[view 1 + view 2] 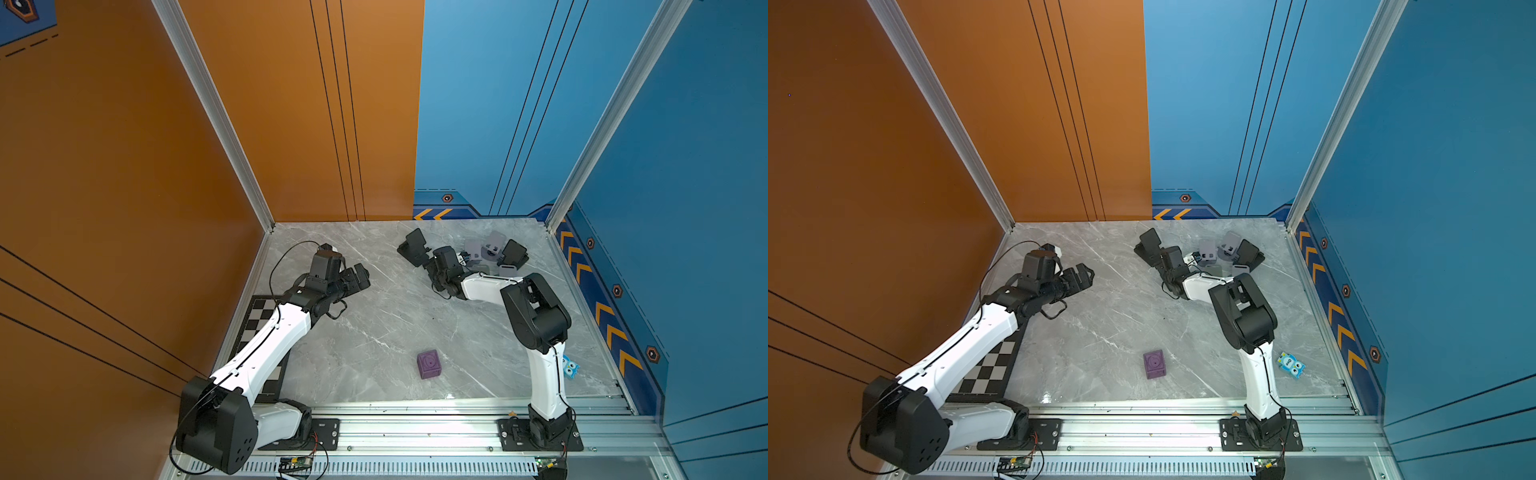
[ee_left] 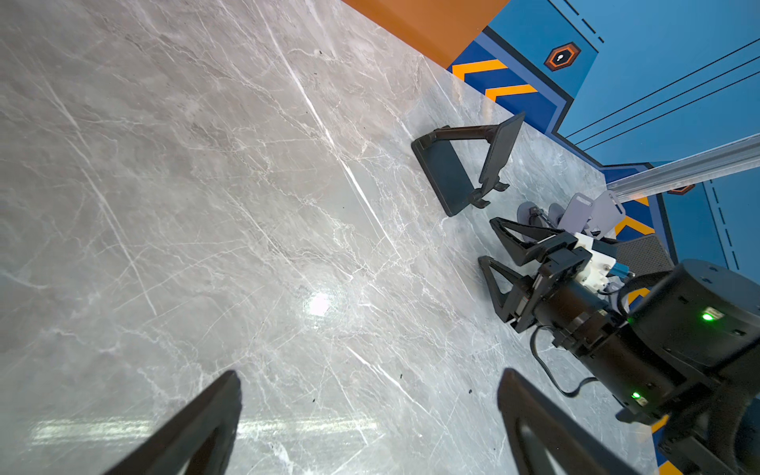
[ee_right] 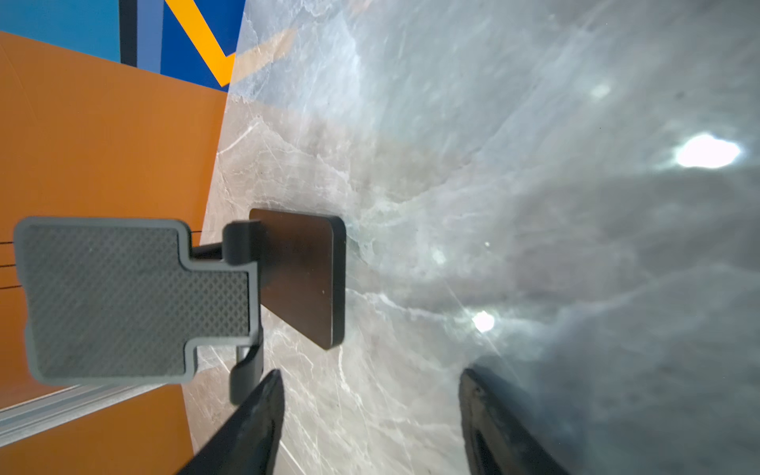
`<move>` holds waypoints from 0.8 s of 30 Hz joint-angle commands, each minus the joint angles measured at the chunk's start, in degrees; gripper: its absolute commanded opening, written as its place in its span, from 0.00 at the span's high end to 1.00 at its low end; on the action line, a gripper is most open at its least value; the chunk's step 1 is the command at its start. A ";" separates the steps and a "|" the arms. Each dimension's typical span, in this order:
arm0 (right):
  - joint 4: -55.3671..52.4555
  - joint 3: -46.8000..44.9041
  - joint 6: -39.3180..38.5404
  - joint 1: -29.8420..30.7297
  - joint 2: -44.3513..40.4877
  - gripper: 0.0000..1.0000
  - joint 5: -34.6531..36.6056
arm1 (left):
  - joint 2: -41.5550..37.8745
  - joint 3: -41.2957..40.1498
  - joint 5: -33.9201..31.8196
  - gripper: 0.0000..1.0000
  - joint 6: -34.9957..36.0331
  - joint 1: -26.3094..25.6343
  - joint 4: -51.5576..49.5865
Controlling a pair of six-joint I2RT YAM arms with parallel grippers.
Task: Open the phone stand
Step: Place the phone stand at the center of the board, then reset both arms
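The marble table point(image 1: 374, 332) carries everything. The left arm point(image 1: 266, 345) reaches in from the left of the cube point(image 1: 429, 364). The right arm point(image 1: 536, 311) rises to the cube's right and bends over the ground beyond it. A checkered board point(image 1: 258, 316) lies flat, well to the cube's left, partly under the left arm. The left gripper point(image 2: 370, 376) hangs off the table, beyond the cube and to its left, with its fingers spread wide and nothing between them. The right gripper point(image 3: 370, 373) sits low beyond the cube, its fingers parted and empty. One finger point(image 3: 263, 411) is just beside the stand's hooked lip, and whether they touch cannot be told. The stand point(image 2: 446, 177) is black and sits far beyond the cube, near the back wall. It is unfolded, with its base flat on the marble and its back plate propped up at a tilt on the hinged arm. Another black stand point(image 1: 514, 251) and some grey stands point(image 1: 492, 245) are bunched beyond the cube and to its right. The cube is purple and stands alone in the near middle. A small blue owl point(image 1: 1291, 365) lies to the cube's right, past the right arm's upright link.
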 commanded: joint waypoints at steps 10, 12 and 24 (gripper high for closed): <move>-16.63 1.21 -26.71 0.82 -18.61 0.00 -8.69 | -2.78 -2.52 -8.04 0.02 10.37 0.99 -0.20; -19.36 0.90 -31.84 0.81 -21.27 0.00 -8.41 | -2.56 -2.79 -10.14 0.02 12.63 1.08 -0.16; -22.06 -11.38 -54.82 -11.75 -34.79 0.00 1.31 | 4.06 -10.68 -13.43 0.02 20.85 7.39 17.53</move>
